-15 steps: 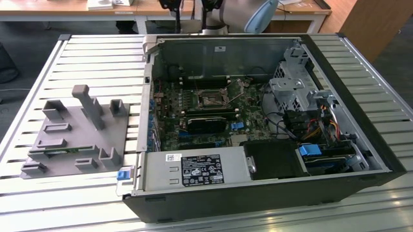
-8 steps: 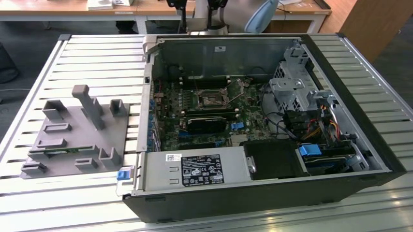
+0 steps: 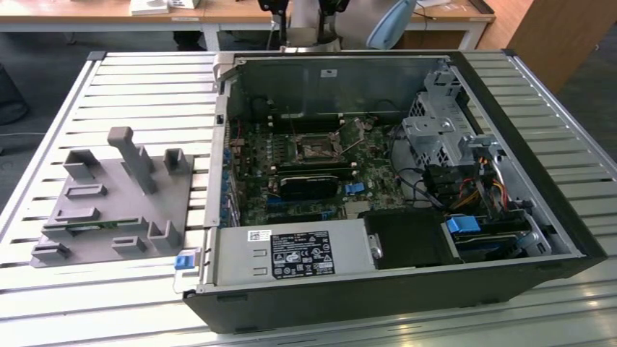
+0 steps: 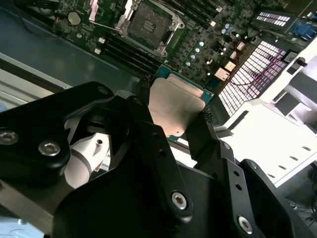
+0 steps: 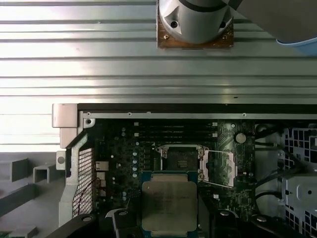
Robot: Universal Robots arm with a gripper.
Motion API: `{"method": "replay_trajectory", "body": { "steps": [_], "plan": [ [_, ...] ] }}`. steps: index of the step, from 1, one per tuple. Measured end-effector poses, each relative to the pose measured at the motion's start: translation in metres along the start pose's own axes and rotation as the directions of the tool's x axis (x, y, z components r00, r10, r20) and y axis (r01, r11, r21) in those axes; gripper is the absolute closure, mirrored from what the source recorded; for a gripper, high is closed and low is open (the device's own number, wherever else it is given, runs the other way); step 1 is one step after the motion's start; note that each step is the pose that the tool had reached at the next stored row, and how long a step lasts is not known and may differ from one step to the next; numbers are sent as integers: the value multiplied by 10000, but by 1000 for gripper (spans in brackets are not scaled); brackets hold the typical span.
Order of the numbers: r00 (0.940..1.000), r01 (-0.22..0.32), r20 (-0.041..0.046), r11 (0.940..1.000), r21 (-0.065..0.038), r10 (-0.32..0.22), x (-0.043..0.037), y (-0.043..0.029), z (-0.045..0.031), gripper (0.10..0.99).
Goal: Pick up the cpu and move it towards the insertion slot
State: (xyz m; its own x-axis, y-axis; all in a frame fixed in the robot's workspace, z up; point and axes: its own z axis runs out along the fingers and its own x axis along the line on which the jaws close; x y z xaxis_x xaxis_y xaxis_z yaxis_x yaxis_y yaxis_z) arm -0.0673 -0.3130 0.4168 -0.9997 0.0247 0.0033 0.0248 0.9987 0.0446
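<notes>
Between the hand's (image 4: 181,121) fingers sits the silvery, green-rimmed cpu (image 4: 177,105).

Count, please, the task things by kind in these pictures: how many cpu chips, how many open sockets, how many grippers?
cpu: 1, held between the gripper's fingers
insertion slot: 1, empty, frame open
gripper: 1
Total: 3

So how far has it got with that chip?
The pickup looks done: the gripper is shut on the cpu, holding it above the open computer's board. The slot sits empty with its metal frame flipped open. In the first wrist view the cpu is beside the slot, not yet over it.
</notes>
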Motion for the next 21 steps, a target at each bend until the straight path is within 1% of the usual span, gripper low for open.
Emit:
{"method": "replay_trajectory", "body": {
  "steps": [17,19,21],
  "plan": [
    [9996,-293,13,9996,-5,293,-282,43,45,545],
    [9995,-323,14,9995,-4,323,-309,46,46,545],
    [9995,-325,14,9995,-6,325,-309,46,46,545]
  ]
}}
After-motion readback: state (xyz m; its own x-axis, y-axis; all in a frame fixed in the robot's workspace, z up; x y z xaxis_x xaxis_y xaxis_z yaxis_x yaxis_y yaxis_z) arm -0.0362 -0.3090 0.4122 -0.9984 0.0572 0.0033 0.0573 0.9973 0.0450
